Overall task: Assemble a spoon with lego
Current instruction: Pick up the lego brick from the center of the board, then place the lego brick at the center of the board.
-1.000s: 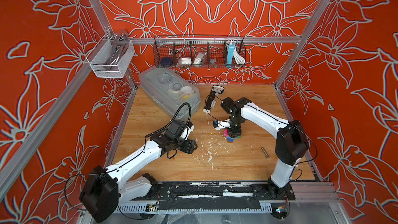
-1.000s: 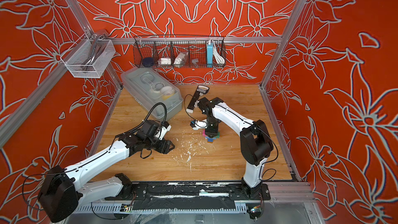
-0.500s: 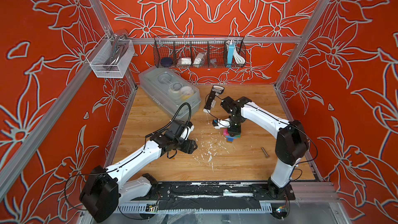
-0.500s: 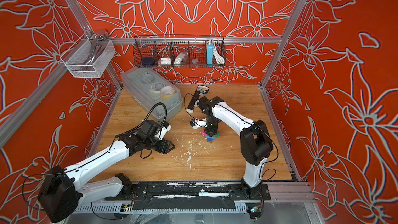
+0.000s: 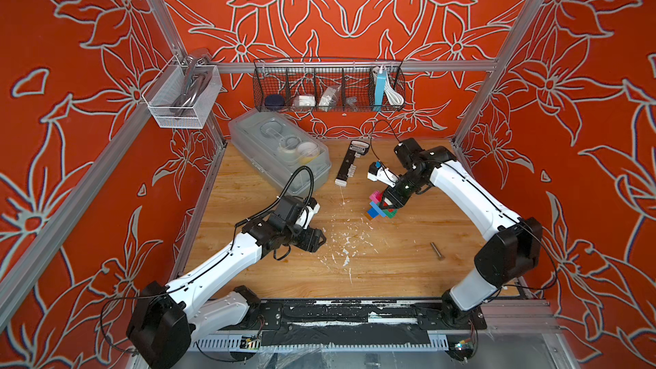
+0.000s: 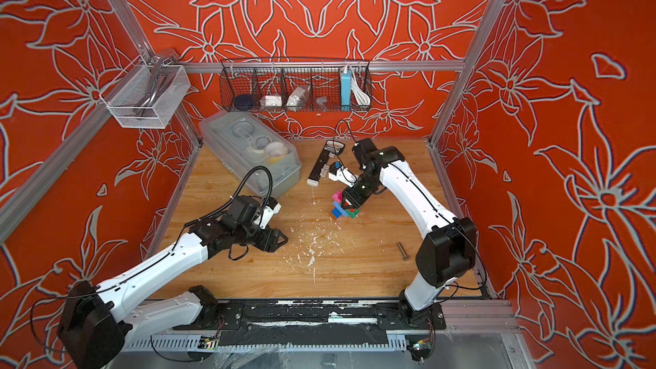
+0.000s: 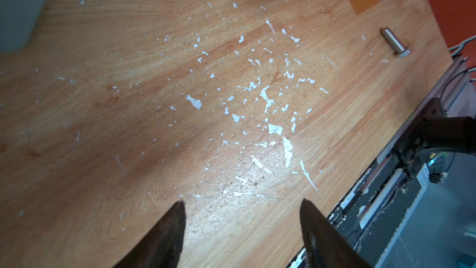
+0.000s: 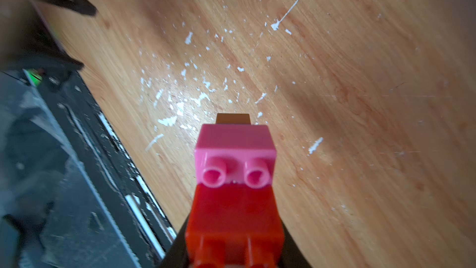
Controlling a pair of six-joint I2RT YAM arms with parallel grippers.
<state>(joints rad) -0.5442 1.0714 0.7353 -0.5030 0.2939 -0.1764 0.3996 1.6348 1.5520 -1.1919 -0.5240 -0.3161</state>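
My wooden table (image 5: 390, 271) holds a clear lidded box (image 5: 280, 157); rolls (image 5: 307, 149) inside blur through its lid. Behind the box, a wire basket (image 5: 328, 65) holds small items (image 5: 305, 101) I cannot identify. Right of the box, my right gripper (image 5: 387, 203) clamps the spoon (image 5: 375, 209), partly hiding its red end. In front of the box, my left gripper (image 7: 242, 207) hangs spread, empty.

1. I see orange-red walls (image 5: 337, 12) patterned with pale grey flower outlines.
2. The tan wood-grain tabletop (image 5: 390, 268) carries scattered white flecks.
3. My multicoloured brick spoon (image 5: 376, 208) shows pink, red, blue, green and brown.
4. The left arm (image 5: 227, 260) and right arm (image 5: 472, 193) are white with black joints.
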